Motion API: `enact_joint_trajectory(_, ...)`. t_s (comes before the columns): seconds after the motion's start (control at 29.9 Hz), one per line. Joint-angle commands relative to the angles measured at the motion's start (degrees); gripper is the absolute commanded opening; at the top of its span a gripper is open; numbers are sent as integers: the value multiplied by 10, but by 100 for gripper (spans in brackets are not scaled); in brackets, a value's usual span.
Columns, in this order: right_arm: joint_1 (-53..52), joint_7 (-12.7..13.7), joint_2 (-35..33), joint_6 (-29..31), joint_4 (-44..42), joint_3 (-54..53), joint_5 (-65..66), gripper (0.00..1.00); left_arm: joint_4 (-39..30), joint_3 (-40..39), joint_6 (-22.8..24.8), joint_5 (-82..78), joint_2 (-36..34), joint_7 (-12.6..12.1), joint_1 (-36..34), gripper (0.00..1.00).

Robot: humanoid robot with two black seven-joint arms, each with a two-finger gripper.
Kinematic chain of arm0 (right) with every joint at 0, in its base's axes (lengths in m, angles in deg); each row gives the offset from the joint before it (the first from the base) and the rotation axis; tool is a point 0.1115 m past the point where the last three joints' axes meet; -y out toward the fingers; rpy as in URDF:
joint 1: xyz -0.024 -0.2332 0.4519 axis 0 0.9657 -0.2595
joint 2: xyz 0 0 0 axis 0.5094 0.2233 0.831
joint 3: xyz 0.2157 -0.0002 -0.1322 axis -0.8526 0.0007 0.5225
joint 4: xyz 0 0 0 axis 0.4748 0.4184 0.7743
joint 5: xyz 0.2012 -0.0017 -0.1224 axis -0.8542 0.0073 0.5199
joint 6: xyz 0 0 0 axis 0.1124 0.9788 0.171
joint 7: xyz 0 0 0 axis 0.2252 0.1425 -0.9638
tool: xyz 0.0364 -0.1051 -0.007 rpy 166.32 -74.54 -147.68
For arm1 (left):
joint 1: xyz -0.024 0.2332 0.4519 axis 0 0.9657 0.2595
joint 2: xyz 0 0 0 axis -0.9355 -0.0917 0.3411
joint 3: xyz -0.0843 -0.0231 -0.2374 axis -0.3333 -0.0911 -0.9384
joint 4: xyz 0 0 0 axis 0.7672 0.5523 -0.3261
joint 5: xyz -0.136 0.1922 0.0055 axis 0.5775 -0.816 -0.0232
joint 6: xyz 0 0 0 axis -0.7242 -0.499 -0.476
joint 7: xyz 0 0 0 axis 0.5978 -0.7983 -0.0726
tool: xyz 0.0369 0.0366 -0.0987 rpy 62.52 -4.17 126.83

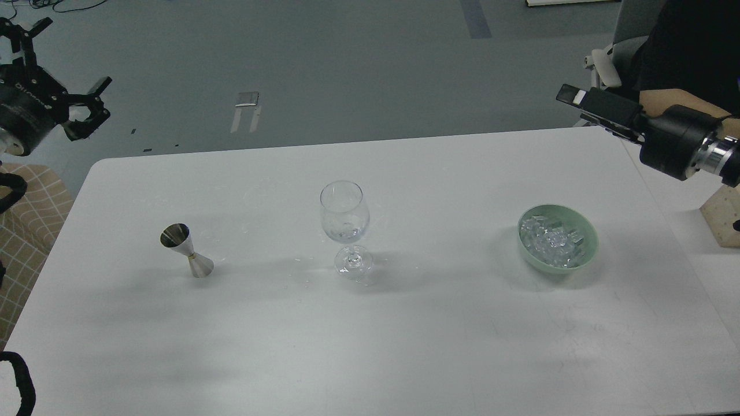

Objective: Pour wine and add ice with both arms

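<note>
White table (404, 346) carrying three things in a row across its middle. Nearest the left edge, a steel jigger (187, 250), upright, its open cup facing up. At the centre, a clear wine glass (346, 230), upright on its foot; a trace of wine (346, 233) perhaps lying low in the bowl, too faint to be sure. Toward the right edge, well apart from the glass, a pale green bowl (587, 234) heaped with ice (552, 240) in small clear cubes.

Left end effector (87, 107) raised beyond the table's far left corner, over the floor, fingers spread wide, nothing between them. Right end effector (572, 95) raised above the far right corner, pointing left, seen side-on as one dark block with a white patch; cannot tell whether open or closed, nothing visibly held. Both well clear of jigger, glass and bowl. Wooden block (722, 222) just past the table's right edge, on a second white surface.
</note>
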Motion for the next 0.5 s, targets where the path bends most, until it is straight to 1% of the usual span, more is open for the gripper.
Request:
enact_joint_trajectory(0.0,60,0,-29,-45,33,0,106,100,-6,23,-1,-3,27,4,-7,98)
enact_joint_trajectory(0.03,73,0,-31,-53,34,0,137,100,-6,28,-2,-3,30,4,-8,98)
enact_joint_trajectory(0.1,110,0,-31,-98,33,0,247,100,-7,38,-2,-3,47,4,-15,98)
enact_joint_trajectory(0.17,133,0,-27,-135,33,1,302,100,-7,38,-2,-3,54,4,-15,98)
enact_joint_trajectory(0.27,163,0,-25,-157,30,1,331,100,-7,39,-2,-3,55,4,-12,98)
enact_joint_trajectory(0.33,180,0,-24,-161,26,1,337,100,-8,39,-1,-3,55,4,-10,98)
enact_joint_trajectory(0.47,185,1,10,-171,-4,1,350,100,-8,39,1,-3,56,4,-8,98)
